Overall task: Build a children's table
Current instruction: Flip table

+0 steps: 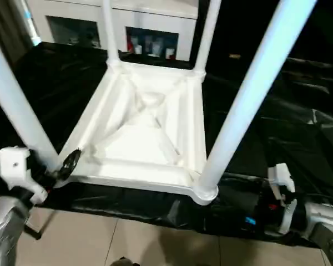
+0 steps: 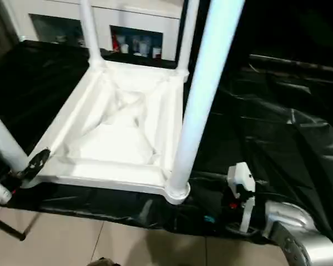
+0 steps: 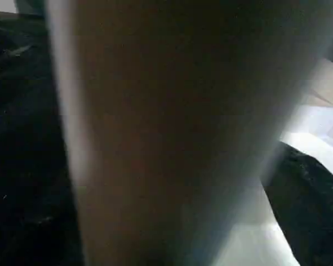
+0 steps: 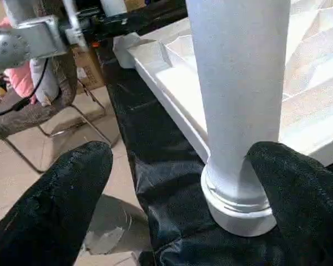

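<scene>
Four tapered white tube legs stand seated in the round corner sockets of the white table top (image 1: 147,138), which lies upside down, ribbed underside up, on a black plastic sheet (image 1: 299,127) covering a work surface.

Item: table top. Long axis runs away from the robot; near short edge lies just inside the sheet's front border, above the tiled floor (image 1: 122,244).

Item: near-right leg (image 1: 250,94). Rises from its socket (image 1: 204,191) and leans toward the camera; long axis close to vertical, narrow end up. In the right wrist view the socket collar sits between the right gripper (image 4: 177,183) fingers, nearer one pad (image 4: 299,183) than the other; whether that pad touches the collar cannot be told. Fingers spread wide, nothing held.

Item: near-left leg (image 1: 14,105). Same orientation, seated at the near-left corner. Left gripper (image 1: 66,163) sits just beside its base, one dark fingertip (image 1: 72,159) over the top's rim. Whether its fingers are apart or together cannot be told; the leg's shaft crowds the left wrist view.

Items: two far legs (image 1: 108,30), upright at the far corners, well apart from both arms.

Judgement: each arm is nearest its own near leg; assembly looks essentially complete, and any next press or lift would act along those vertical axes.

Background: white cabinet (image 1: 155,27); chair (image 4: 39,111).
</scene>
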Motion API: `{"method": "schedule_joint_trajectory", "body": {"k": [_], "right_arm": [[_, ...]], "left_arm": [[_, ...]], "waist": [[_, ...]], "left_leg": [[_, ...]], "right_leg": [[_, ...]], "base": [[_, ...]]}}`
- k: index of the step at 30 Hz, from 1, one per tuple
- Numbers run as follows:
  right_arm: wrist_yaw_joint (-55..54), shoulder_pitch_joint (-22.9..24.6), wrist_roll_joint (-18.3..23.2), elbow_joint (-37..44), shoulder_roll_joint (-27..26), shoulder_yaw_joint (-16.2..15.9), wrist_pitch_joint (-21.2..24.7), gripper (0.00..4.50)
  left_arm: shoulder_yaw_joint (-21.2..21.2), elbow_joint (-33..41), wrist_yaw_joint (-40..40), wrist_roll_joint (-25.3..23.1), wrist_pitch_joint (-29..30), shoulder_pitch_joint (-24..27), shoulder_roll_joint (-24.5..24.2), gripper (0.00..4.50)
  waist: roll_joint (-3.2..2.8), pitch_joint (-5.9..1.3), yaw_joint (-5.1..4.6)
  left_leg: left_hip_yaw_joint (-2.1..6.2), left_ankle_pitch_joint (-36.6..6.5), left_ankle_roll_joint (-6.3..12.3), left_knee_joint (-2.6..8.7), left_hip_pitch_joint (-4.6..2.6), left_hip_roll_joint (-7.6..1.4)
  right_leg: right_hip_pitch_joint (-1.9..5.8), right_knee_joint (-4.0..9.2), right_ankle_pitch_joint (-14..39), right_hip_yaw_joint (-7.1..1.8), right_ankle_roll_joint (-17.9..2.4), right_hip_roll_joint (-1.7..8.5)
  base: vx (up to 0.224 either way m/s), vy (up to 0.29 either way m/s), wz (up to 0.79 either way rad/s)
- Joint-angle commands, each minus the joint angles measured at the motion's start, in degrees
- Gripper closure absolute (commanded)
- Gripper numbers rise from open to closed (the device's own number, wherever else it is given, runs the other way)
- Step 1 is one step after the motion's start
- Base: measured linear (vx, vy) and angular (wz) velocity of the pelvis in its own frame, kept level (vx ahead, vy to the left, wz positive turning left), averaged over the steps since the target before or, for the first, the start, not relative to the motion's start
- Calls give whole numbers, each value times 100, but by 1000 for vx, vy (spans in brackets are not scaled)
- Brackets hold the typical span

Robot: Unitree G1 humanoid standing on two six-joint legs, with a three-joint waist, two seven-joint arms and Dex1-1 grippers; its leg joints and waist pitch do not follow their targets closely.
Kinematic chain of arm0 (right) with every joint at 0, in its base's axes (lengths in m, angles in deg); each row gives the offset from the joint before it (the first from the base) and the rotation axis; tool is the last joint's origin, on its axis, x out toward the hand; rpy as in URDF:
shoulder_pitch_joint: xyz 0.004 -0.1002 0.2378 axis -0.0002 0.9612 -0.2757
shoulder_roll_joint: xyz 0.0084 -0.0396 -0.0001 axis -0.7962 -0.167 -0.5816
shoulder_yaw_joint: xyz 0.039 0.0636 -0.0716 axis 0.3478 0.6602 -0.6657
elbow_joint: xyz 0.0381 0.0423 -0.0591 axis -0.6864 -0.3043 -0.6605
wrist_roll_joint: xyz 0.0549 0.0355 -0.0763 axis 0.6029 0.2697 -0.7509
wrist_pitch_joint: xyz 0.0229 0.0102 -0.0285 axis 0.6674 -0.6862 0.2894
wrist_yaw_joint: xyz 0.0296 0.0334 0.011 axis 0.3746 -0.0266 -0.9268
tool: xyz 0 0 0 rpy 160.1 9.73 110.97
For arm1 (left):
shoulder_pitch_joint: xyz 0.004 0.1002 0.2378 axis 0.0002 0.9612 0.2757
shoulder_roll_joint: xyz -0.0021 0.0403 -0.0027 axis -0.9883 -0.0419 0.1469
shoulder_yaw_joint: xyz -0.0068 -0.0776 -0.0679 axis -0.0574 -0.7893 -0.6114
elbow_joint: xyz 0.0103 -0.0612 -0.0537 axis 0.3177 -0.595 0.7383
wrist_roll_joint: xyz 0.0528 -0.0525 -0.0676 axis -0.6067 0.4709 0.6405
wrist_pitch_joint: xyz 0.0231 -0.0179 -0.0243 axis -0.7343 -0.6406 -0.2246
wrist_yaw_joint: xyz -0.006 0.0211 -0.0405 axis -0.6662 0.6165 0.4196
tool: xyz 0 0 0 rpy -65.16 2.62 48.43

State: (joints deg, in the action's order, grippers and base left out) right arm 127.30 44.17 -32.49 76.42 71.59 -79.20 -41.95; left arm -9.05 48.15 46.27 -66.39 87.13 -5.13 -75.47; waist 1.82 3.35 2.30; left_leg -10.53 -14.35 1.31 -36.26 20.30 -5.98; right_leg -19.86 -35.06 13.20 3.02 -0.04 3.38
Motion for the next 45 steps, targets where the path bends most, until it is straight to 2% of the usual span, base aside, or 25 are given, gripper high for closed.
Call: {"method": "schedule_joint_trajectory", "body": {"k": [1, 4, 7, 8, 11, 15, 16, 22, 23, 28, 30, 33, 34, 35, 37, 38, 39, 41, 43, 45], "right_arm": [[8, -93, -89, 41, 5, -139, -94, 0], [1, -159, -150, -26, -37, -179, -153, 0], [-59, -147, -166, 3, -95, -182, -209, 0], [-60, -120, -148, 20, -92, -173, -209, 0], [-52, -60, -154, 6, -73, -138, -243, 0], [-64, -29, -175, -88, -62, -59, -306, 0], [-62, -29, -180, -100, -64, -45, -311, 0], [-88, -20, -155, -75, -93, -15, -302, 0], [-91, -4, -143, -55, -99, -14, -300, 0], [-72, 116, -148, -23, -97, 1, -334, 0], [-154, 119, -206, -126, -105, 117, -421, 0], [-459, -11, -373, -408, -189, 350, -609, 0], [-524, -47, -393, -461, -216, 396, -641, 0], [-714, -170, -392, -626, -301, 584, -711, 0], [-729, -178, -376, -656, -286, 691, -760, 0], [-647, -85, -299, -558, -233, 707, -706, 0], [-613, -48, -258, -521, -214, 709, -674, 0], [-515, 52, -198, -466, -145, 721, -664, 0], [-478, 81, -186, -474, -112, 728, -663, 0], [-464, 98, -194, -493, -84, 733, -662, 0]], "left_arm": [[174, 76, 58, -12, 153, -89, 100, 8], [252, 148, 111, -5, 237, -142, 151, 43], [308, 267, 428, -179, 199, -5, 314, 61], [330, 318, 475, -205, 190, 72, 365, 84], [392, 469, 409, -198, 128, 270, 437, 106], [384, 604, 412, -205, 92, 461, 506, 126], [376, 607, 443, -217, 92, 479, 512, 145], [273, 657, 771, -215, 147, 421, 725, 181], [281, 660, 790, -188, 146, 381, 772, 202], [304, 675, 575, 173, 59, 208, 993, 218], [418, 694, 227, 252, -97, 233, 953, 224], [672, 473, -70, -125, -424, 221, 736, 225], [688, 413, -82, -190, -463, 199, 712, 225], [693, 178, -96, -371, -559, 76, 641, 227], [685, 7, -93, -495, -624, -34, 570, 230], [682, -22, -127, -495, -620, -59, 547, 233], [676, -28, -143, -487, -614, -64, 545, 235], [679, -90, -146, -524, -668, -104, 514, 238], [683, -121, -143, -532, -701, -119, 503, 239], [692, -159, -152, -533, -747, -127, 493, 239]], "waist": [[-59, -198, 23], [-54, -186, 24], [-54, -173, 12], [-48, -174, 4], [-34, -170, -9], [-26, -182, -7], [-30, -180, -6], [-21, -166, -14], [-17, -162, -11], [-17, -165, -2], [-39, -170, 5], [-42, -172, 4], [-44, -168, 13], [-80, -164, 5], [-74, -157, 20], [-59, -150, 42], [-60, -164, 51], [-45, -183, 62], [-63, -184, 68], [-54, -175, 72]], "left_leg": [[459, -1256, -173, 650, -53, -844], [448, -1349, -180, 648, -66, -844], [467, -1489, -224, 662, -55, -860], [475, -1506, -219, 661, -45, -857], [480, -1545, -189, 665, -37, -856], [467, -1386, -116, 656, -40, -852], [465, -1341, -81, 655, -41, -849], [462, -1451, -94, 655, -52, -852], [464, -1467, -95, 654, -50, -850], [463, -1456, -121, 656, -47, -851], [464, -1430, -118, 656, -48, -853], [453, -1370, -95, 664, -61, -843], [449, -1435, -127, 666, -71, -850], [438, -1524, -192, 673, -88, -842], [416, -1654, -256, 668, -132, -832], [404, -1708, -291, 657, -143, -833], [428, -1478, -217, 670, -73, -845], [422, -1203, -92, 660, -64, -856], [421, -1158, -42, 657, -63, -857], [413, -1206, -12, 657, -66, -850]], "right_leg": [[79, 391, 669, -417, -1468, 766], [60, 407, 803, -426, -1483, 759], [64, 430, 1009, -431, -1436, 767], [74, 430, 1047, -430, -1420, 770], [71, 448, 1170, -436, -1364, 774], [67, 433, 918, -434, -1395, 754], [64, 427, 859, -433, -1412, 749], [57, 448, 1017, -433, -1401, 748], [55, 459, 1069, -438, -1389, 753], [52, 465, 1090, -441, -1350, 751], [54, 463, 1049, -440, -1336, 754], [31, 468, 981, -437, -1321, 736], [24, 466, 1004, -434, -1325, 731], [2, 474, 1092, -438, -1316, 722], [-33, 501, 1212, -445, -1296, 710], [-25, 500, 1286, -468, -1298, 734], [46, 467, 1112, -462, -1310, 752], [52, 435, 790, -449, -1336, 746], [55, 427, 726, -442, -1369, 747], [47, 443, 865, -438, -1380, 745]], "base": [[0, 0, 0], [0, 0, 0], [0, 0, 0], [0, 0, 0], [0, 0, 0], [0, 0, 0], [0, 0, 0], [0, 0, 0], [0, 0, 0], [0, 0, 0], [0, 0, 0], [0, 0, 0], [0, 0, 0], [0, 0, 0], [0, 0, 0], [0, 0, 0], [0, 0, 0], [0, 0, 0], [0, 0, 0], [0, 0, 0]]}}
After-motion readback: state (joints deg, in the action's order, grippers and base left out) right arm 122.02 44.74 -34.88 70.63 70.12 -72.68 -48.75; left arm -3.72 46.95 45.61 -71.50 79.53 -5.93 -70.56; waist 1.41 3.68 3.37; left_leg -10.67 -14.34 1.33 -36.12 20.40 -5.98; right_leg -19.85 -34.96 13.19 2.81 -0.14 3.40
